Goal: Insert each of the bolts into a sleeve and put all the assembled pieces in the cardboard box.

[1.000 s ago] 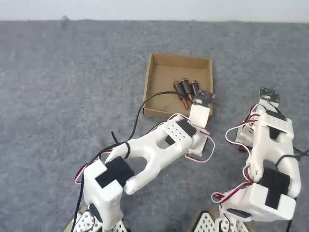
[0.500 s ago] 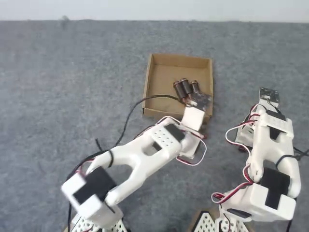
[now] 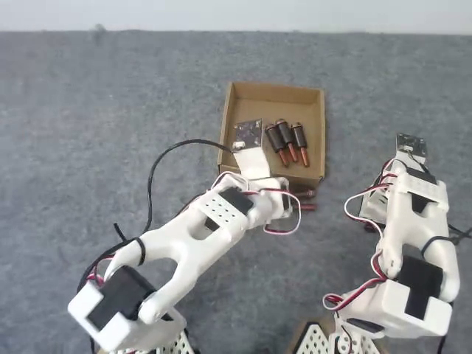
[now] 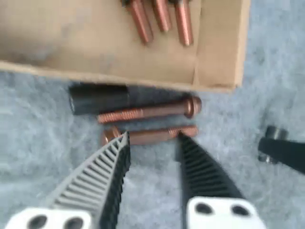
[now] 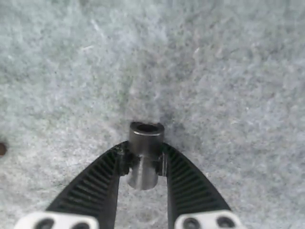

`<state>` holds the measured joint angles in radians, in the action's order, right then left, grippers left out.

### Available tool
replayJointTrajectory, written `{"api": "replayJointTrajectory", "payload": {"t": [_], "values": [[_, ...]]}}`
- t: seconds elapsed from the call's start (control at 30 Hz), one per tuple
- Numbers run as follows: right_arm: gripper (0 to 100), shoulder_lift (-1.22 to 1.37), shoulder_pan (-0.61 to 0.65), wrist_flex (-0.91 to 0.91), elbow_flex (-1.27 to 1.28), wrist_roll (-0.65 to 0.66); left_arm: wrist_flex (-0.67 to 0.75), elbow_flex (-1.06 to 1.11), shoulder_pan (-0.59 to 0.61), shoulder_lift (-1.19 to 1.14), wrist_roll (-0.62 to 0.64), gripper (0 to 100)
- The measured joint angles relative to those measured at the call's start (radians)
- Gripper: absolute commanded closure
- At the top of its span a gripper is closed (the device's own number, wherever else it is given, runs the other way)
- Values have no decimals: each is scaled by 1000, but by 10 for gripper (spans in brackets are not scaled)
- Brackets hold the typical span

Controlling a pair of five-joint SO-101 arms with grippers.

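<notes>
My left gripper (image 4: 153, 142) is open just over a copper bolt (image 4: 152, 135) lying on the carpet in front of the cardboard box (image 4: 119, 76). A second bolt (image 4: 147, 112) and a black sleeve (image 4: 97, 98) lie between it and the box wall. Three assembled pieces (image 3: 285, 142) rest inside the cardboard box (image 3: 240, 99). In the high view the left arm (image 3: 236, 214) ends at the box's front edge, with the loose bolts (image 3: 305, 200) showing to its right. My right gripper (image 5: 143, 160) is shut on a black sleeve (image 5: 144, 152), held upright just above the carpet.
Grey carpet covers the whole table. The right arm (image 3: 413, 214) stands to the right of the box, and its gripper with the sleeve (image 4: 281, 149) appears at the edge of the left wrist view. Open carpet lies left of the box.
The left arm has risen a little and twisted its wrist, its gripper staying near the front right part of the box. The right arm has kept still.
</notes>
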<state>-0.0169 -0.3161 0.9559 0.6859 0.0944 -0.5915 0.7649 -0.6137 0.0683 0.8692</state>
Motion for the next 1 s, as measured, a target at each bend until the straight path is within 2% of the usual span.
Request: {"api": "replayJointTrajectory", "payload": {"t": [0.17, 0.3, 0.6, 0.9, 1.0], "values": [[968, 0, 0, 0, 0, 0, -20, 0, 6, 0, 37, 853], [968, 0, 0, 0, 0, 0, -20, 0, 54, 0, 49, 852], [968, 0, 0, 0, 0, 0, -21, 12, 49, -15, 49, 855], [968, 0, 0, 0, 0, 0, -227, -183, 60, -198, 49, 856], [968, 0, 0, 0, 0, 0, -244, -203, 58, -209, 49, 909]]}}
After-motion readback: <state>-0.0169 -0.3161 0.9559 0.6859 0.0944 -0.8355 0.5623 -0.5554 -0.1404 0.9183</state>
